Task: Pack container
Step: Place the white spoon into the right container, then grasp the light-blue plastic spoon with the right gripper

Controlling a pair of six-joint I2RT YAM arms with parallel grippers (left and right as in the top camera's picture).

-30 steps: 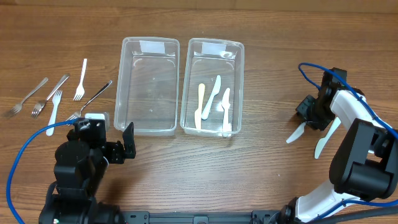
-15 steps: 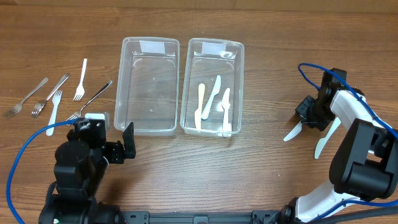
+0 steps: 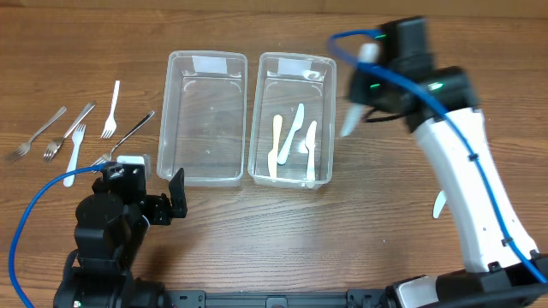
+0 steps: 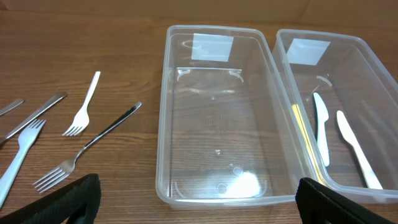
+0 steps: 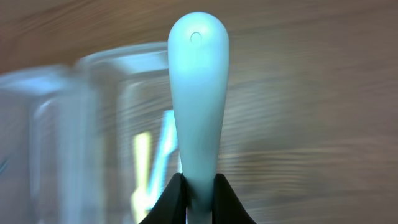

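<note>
Right hand (image 5: pixel 198 188) gripping one utensil (image 5: pixel 198 93), two tubs (image 3: pixel 205 55) (image 3: pixel 295 56)

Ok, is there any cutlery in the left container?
No, the left container has a bare floor in the left wrist view; the white utensils lie in the right container.

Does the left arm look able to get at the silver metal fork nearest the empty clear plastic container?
Probably yes: the silver metal fork lies bare on the table near the open left gripper, nothing covering it.
</note>
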